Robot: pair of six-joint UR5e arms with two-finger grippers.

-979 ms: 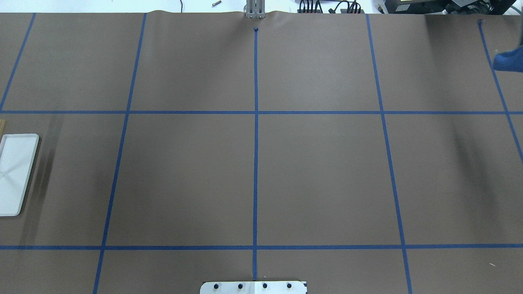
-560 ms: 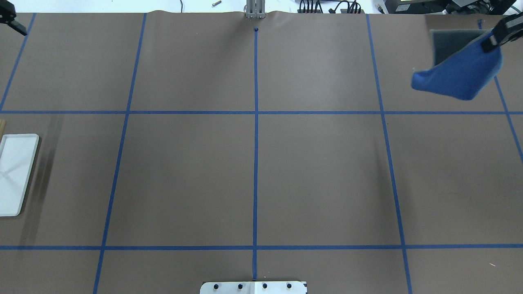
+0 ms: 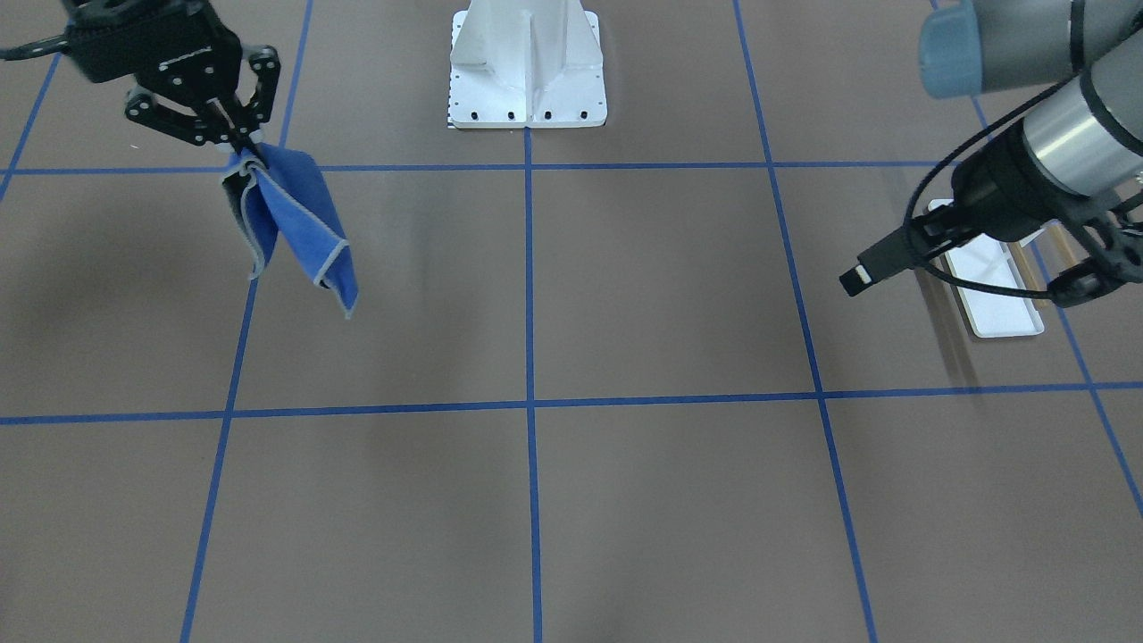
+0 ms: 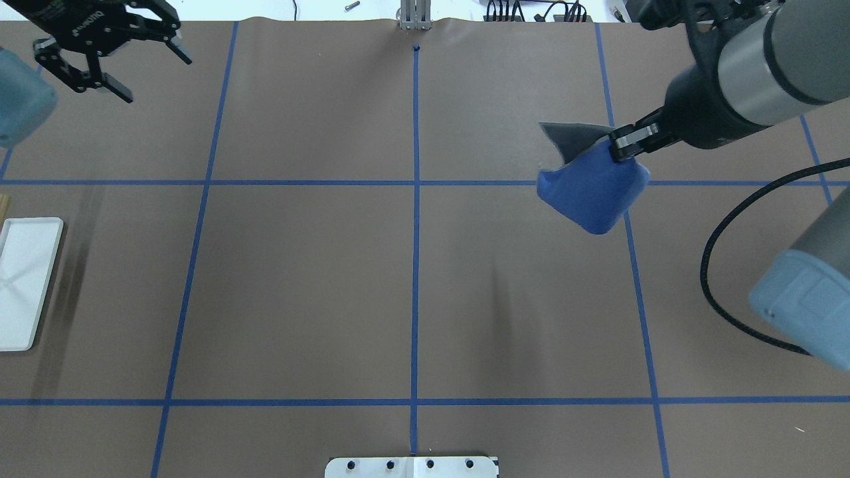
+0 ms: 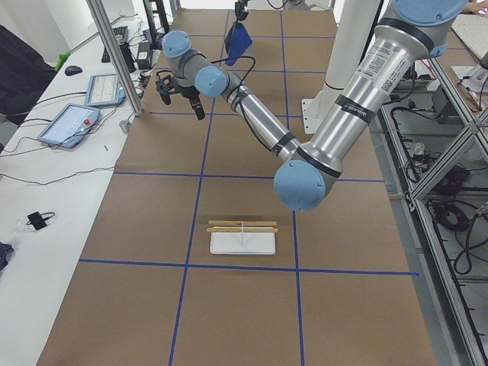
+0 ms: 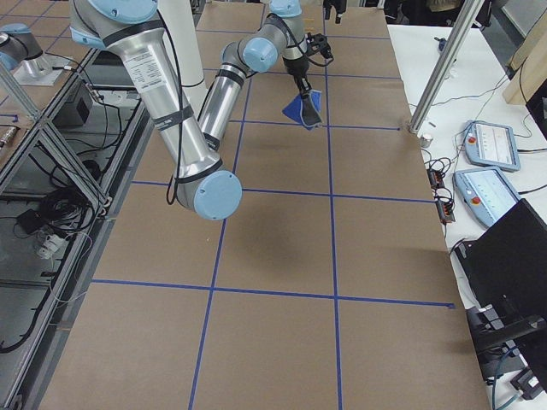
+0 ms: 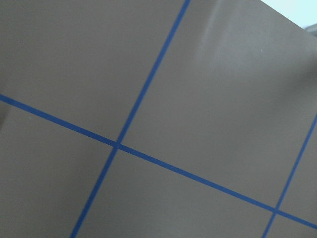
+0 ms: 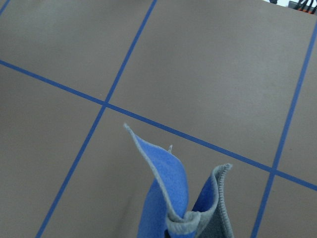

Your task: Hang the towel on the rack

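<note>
Two arms reach over one brown desk (image 4: 319, 279) gridded with blue tape. The rack (image 5: 242, 232) stands at the desk's left end. The towel (image 4: 594, 199) hangs clear of the desk, right of centre, pinched at one corner by the right fingers (image 4: 624, 138). The left fingers (image 4: 113, 89) are spread wide, holding nothing.

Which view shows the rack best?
Exterior left: the rack stands whole and unblocked, white base and both wooden rods visible. Overhead cuts it off at the edge, showing mostly base. Front-facing has the left arm covering part. Exterior right and wrist views miss it.
</note>
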